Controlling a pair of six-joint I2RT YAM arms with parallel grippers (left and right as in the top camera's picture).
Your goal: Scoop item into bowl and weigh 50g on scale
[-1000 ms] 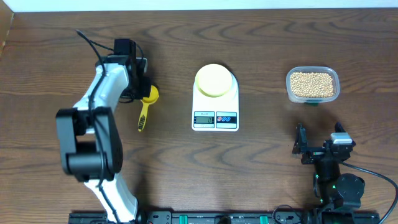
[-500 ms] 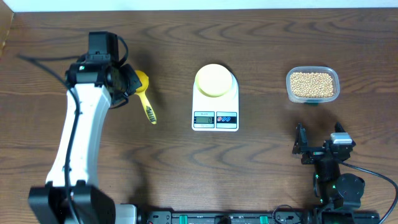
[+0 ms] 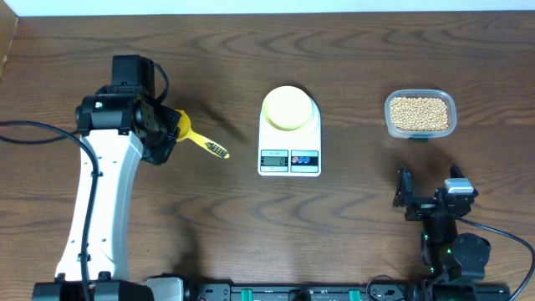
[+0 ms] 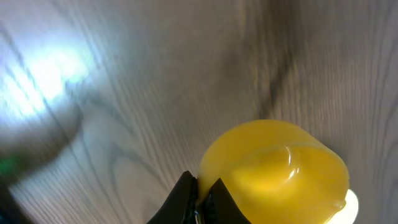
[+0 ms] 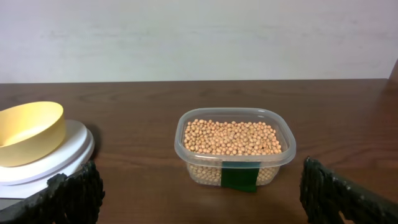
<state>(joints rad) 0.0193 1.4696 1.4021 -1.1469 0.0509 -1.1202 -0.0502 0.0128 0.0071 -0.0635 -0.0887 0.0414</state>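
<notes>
My left fingers [image 4: 185,198] stay clamped on the yellow scoop [image 3: 199,141]. It has swung round and seems lifted off the table [image 3: 351,234], handle toward the scale [image 3: 289,159]. The beans [image 3: 420,113] wait in their tub [image 3: 387,113], far beyond the scoop and just ahead of my right fingers [image 5: 71,193], which rest wide apart. The bowl [image 3: 288,107] on the scale looks empty, so I judge scooping comes next.

A robot lab: white arm [image 3: 99,196] mounted at wood-grain table [image 3: 351,226], plain wall [image 5: 199,37] behind

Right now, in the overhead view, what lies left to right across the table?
First the bright yellow long-handled plastic scoop, then the white rounded-rectangular digital kitchen scale, then the clear rectangular plastic tub of small tan beans.
</notes>
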